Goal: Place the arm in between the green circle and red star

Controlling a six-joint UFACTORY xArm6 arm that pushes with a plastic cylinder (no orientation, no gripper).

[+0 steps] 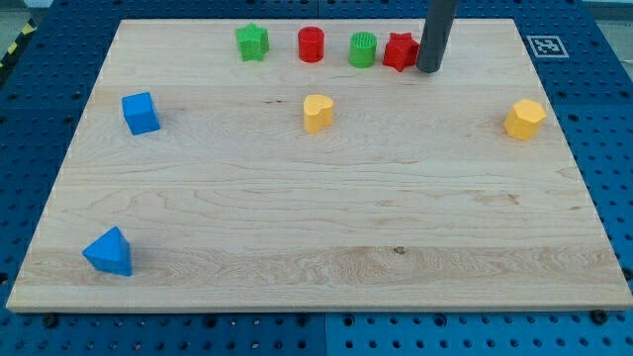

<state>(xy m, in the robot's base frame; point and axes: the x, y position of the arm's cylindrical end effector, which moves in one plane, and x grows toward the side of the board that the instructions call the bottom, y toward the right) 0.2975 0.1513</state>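
Observation:
The green circle [363, 49] and the red star [399, 51] stand side by side near the view's top of the wooden board [316, 227], almost touching. My tip [428, 69] is just to the right of the red star, close against it. The green circle lies on the star's far side from my tip.
A red cylinder [311, 44] and a green star [252, 43] stand further left in the same row. A yellow heart [316, 113] is at the centre, a yellow hexagon [524, 119] at the right, a blue cube [140, 113] at the left, a blue triangle [109, 251] at bottom left.

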